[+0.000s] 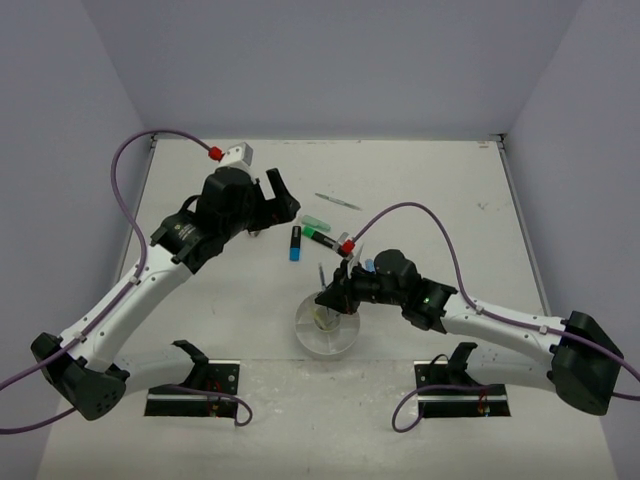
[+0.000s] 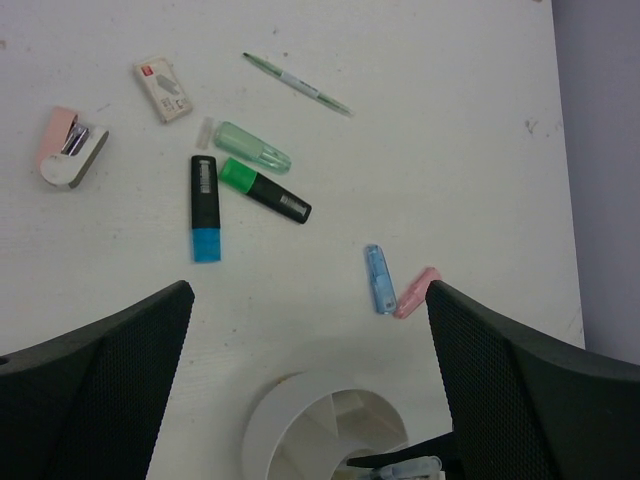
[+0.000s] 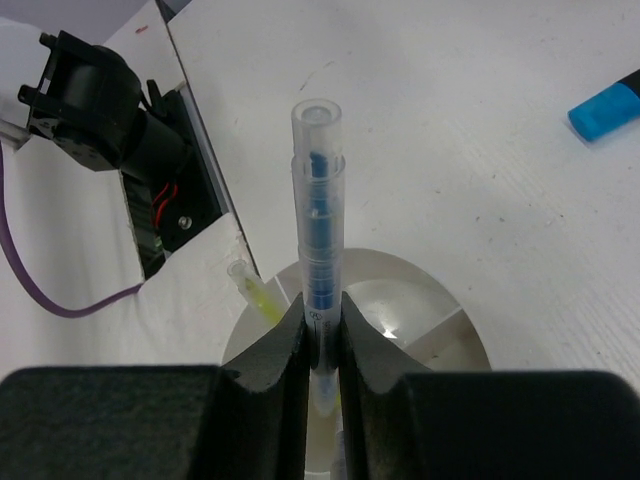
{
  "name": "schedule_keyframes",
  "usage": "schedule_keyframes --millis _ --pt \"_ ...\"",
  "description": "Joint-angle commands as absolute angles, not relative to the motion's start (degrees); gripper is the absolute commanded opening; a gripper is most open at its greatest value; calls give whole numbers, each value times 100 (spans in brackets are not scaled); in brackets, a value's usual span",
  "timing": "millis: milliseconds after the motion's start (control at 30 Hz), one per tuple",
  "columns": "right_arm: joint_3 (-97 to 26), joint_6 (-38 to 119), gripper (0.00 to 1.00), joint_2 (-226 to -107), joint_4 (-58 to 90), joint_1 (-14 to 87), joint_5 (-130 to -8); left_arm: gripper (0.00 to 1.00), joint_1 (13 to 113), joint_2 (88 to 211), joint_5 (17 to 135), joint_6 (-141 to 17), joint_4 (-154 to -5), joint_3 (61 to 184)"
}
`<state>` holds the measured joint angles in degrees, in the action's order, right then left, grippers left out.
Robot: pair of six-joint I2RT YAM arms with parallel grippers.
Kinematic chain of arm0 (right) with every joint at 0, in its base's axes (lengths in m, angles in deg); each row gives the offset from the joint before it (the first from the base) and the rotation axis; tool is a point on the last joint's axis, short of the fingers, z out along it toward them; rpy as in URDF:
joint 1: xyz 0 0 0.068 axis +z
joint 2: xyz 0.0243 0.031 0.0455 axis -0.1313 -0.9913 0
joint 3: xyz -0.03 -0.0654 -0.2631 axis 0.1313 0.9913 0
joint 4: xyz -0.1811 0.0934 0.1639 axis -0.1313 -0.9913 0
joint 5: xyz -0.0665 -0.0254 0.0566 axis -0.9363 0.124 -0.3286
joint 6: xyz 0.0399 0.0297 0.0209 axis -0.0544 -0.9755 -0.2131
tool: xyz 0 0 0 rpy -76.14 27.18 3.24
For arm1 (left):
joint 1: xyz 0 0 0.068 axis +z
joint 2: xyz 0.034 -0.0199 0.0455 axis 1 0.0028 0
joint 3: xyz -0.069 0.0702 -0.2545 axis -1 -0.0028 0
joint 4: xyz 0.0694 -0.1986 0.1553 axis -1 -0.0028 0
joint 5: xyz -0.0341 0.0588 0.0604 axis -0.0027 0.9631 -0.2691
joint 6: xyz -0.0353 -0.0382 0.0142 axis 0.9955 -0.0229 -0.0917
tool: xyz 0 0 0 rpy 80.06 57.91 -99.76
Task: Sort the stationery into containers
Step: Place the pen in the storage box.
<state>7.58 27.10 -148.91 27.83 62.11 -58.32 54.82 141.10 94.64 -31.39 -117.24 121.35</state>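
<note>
My right gripper (image 3: 322, 318) is shut on a clear pen with a blue core (image 3: 318, 215) and holds it upright over the round white divided dish (image 3: 415, 277). A yellow pen (image 3: 254, 291) lies in the dish. In the top view that gripper (image 1: 335, 294) hangs over the dish (image 1: 326, 343). My left gripper (image 2: 308, 292) is open and empty above the table, behind the dish (image 2: 268, 420). Under it lie a blue-capped black highlighter (image 2: 204, 207), a green-capped black one (image 2: 266, 191), a pale green one (image 2: 252, 146), a small blue one (image 2: 378, 278), a pink one (image 2: 415, 293), a green pen (image 2: 297, 83) and an eraser (image 2: 163, 89).
A pink and white stapler-like item (image 2: 70, 148) lies at the far left of the loose items. The two arm base plates (image 1: 196, 388) (image 1: 465, 392) sit at the near edge. Grey walls close the table on three sides.
</note>
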Motion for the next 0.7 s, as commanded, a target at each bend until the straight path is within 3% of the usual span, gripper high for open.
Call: schedule_keyframes --millis 0,200,533,667 --pt "936 2716 21 -14631 3202 6322 -6035 100 5555 13934 9346 -3327 -11542 11991" --pt "828 2704 37 -14526 3063 6361 -6086 100 5573 13958 9254 -3355 -11435 11836" --pt "-265 3146 42 -13724 1803 6305 -7165 100 5627 14759 9440 -3244 -12190 12223" --pt "-1201 3160 44 -13861 721 5774 -7657 100 5627 15125 9681 -3104 -12595 12394"
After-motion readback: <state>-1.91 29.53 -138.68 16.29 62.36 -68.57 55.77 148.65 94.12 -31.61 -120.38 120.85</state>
